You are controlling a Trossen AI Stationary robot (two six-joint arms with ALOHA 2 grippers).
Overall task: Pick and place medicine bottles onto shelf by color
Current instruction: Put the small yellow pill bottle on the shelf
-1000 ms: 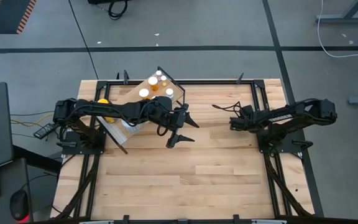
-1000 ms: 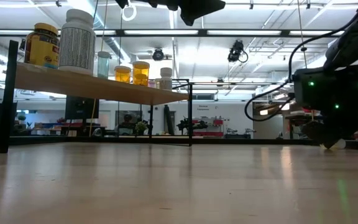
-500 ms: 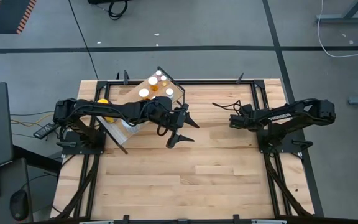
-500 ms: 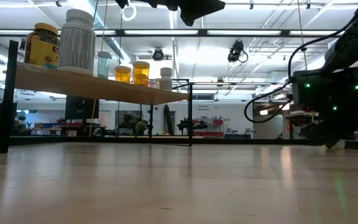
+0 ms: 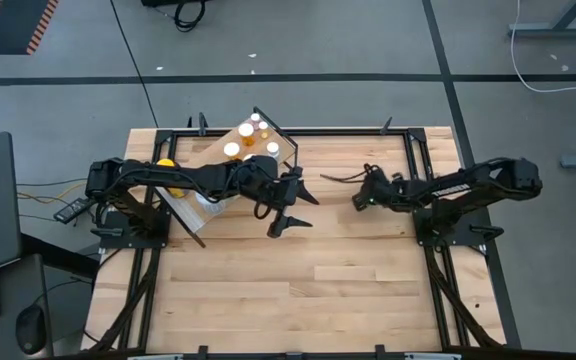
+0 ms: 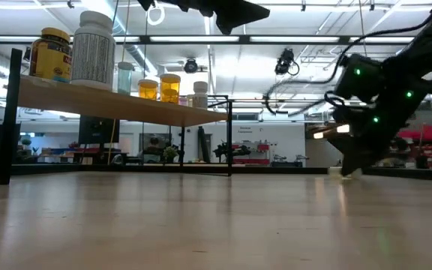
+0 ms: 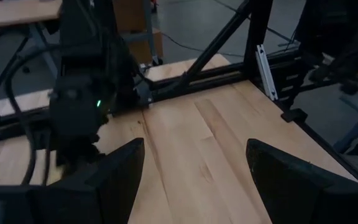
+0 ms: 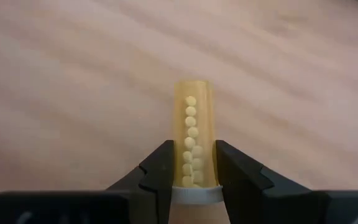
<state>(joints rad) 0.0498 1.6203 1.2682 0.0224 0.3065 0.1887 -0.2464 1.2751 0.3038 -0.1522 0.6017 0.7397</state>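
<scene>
The shelf (image 6: 111, 105) stands at the far left part of the worktop (image 5: 298, 270) and already carries most of the stock: in the low view an amber jar with yellow lid (image 6: 51, 54), a tall white bottle (image 6: 94, 49), two orange vials (image 6: 160, 88) and a small white bottle (image 6: 200, 94) stand upright on its board, and the high view shows several caps clustered at its far end. One item is not yet placed, a slim orange vial (image 8: 194, 130) filled with small pale pills, its white cap towards the wrist. The right end effector (image 8: 193, 163) is pinched on this vial, one finger pressed against each side just above the cap; it sits low over the worktop right of centre, well apart from the shelf. The task is judged nearly complete, with this vial left to carry across and set with the other orange ones. The left end effector (image 5: 293, 205) hangs just beside the shelf with its fingers spread and nothing between them.
</scene>
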